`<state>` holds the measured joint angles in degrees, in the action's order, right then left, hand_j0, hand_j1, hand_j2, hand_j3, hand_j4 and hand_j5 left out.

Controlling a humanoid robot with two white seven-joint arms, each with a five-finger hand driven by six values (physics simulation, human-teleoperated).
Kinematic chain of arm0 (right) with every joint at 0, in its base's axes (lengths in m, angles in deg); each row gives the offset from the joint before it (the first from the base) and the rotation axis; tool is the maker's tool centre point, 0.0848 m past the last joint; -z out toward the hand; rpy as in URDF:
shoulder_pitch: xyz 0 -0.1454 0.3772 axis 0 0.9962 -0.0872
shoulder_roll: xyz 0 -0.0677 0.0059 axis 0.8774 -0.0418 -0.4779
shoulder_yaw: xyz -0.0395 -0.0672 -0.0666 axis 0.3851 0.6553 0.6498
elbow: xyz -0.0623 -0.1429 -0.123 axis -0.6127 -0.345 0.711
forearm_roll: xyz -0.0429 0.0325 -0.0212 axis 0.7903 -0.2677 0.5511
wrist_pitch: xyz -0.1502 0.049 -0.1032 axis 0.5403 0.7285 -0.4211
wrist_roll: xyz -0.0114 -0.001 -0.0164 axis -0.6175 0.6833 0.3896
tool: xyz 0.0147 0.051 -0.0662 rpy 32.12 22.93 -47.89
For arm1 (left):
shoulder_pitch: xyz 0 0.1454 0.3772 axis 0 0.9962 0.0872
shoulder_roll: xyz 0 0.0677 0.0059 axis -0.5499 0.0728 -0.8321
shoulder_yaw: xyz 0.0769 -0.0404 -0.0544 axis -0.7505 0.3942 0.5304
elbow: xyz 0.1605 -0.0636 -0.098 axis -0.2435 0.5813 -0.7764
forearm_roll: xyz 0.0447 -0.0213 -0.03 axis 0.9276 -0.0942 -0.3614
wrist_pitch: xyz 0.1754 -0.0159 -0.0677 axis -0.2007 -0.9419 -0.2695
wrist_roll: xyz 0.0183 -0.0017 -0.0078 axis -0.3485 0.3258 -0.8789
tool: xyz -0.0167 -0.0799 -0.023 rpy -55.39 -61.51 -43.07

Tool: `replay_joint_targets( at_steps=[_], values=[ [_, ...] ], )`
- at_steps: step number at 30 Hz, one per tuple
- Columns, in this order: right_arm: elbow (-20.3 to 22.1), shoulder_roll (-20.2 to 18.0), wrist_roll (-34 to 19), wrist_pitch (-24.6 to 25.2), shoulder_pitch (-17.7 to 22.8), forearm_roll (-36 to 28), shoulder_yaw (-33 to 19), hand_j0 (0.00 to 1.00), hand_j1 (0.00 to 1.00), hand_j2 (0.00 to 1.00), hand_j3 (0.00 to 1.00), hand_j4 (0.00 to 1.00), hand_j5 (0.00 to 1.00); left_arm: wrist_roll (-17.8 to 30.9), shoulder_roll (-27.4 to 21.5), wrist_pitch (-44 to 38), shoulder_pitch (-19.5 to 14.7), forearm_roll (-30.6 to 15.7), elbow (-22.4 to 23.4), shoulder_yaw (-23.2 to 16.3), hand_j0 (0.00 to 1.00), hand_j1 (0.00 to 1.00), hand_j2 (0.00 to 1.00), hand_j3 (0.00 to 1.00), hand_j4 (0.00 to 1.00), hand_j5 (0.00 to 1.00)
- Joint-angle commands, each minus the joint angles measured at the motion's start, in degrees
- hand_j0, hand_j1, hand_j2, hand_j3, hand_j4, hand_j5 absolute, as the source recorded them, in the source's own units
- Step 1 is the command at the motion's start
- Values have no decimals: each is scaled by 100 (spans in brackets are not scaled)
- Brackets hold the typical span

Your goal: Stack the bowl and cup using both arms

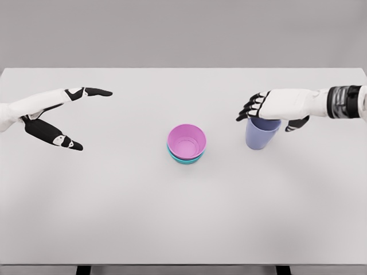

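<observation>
White tabletop (pixel 114 217) fills the view under a plain grey backdrop, with the task's things gathered right of centre. A pink cup (pixel 186 141) sits upright inside a teal bowl (pixel 184 160), of which only the near rim shows, in the middle of the table. Just to its right, apart from it, stands an upright lavender cup (pixel 261 133), and the right hand (pixel 274 109) is over its far rim, fingers curled down on the left side and thumb on the right, still open around it, and actual contact is hard to confirm. The left hand (pixel 54 117) hovers well off at the left, thumb and fingers spread and holding nothing. The lavender cup's way to the pink one appears to run leftward and slightly nearer, and the right hand is clearly the closer one for that carry.
</observation>
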<state>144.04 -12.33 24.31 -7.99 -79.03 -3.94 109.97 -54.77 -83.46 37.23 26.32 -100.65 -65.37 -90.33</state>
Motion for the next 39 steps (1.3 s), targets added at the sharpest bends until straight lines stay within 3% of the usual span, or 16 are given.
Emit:
replay_joint_targets(
  at_steps=[1,6,10,15,30,33,37,39],
  values=[
    [-58,41,2,14,0,-20,66,100,100,100,100,100,100,-2,-5,-15,0,-48,-1,4,100,100,100,100,100,100],
    [-128,41,2,14,0,-20,74,100,100,100,100,100,100,-2,-5,-15,0,-48,-1,4,100,100,100,100,100,100],
    [-137,93,2,14,0,-29,74,78,78,78,78,78,78,-2,-5,-15,0,-48,-1,4,100,100,100,100,100,100],
    [-172,181,2,14,0,-29,48,64,64,64,64,64,64,-2,-5,-15,0,-48,-1,4,100,100,100,100,100,100],
    [-356,533,2,14,-114,-46,-506,63,63,63,63,63,63,-2,3,-15,0,-39,-10,4,100,100,100,100,100,100],
    [-190,568,2,14,-114,-73,-602,63,63,63,63,63,63,-2,3,-15,0,-39,-10,4,100,100,100,100,100,100],
    [540,542,2,14,-105,-108,-602,63,63,63,63,63,63,-2,3,-15,0,-39,-10,4,100,100,100,100,100,100],
    [1137,489,2,14,-88,-134,-611,63,63,63,63,63,63,-2,3,-15,0,-39,-10,4,100,100,100,100,100,100]
  ],
)
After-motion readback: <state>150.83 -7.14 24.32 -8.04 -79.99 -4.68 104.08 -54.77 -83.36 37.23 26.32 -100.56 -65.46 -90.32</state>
